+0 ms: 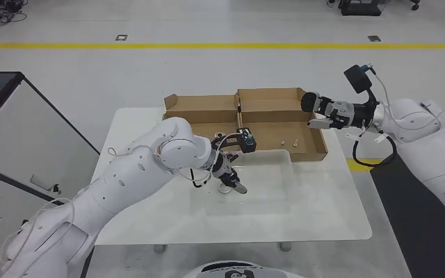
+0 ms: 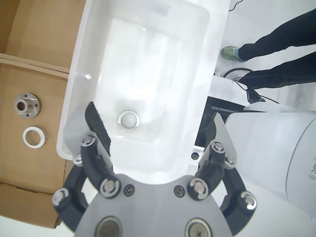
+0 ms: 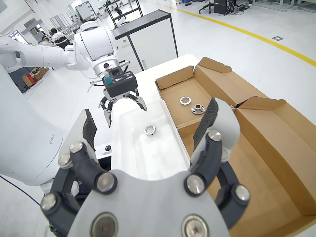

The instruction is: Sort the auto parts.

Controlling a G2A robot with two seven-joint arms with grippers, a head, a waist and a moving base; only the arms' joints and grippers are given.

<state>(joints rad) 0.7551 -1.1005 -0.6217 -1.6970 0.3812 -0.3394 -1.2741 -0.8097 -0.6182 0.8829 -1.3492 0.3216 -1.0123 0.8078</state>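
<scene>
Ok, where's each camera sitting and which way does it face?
Top view: above the arms, looking down at the table; both arms show.
Left wrist view: on that wrist, looking down into the white tray; own open jaws show.
Right wrist view: on that wrist, looking across the cardboard box toward the left arm; own open jaws show.
Both wrist views show the ring in the tray.
</scene>
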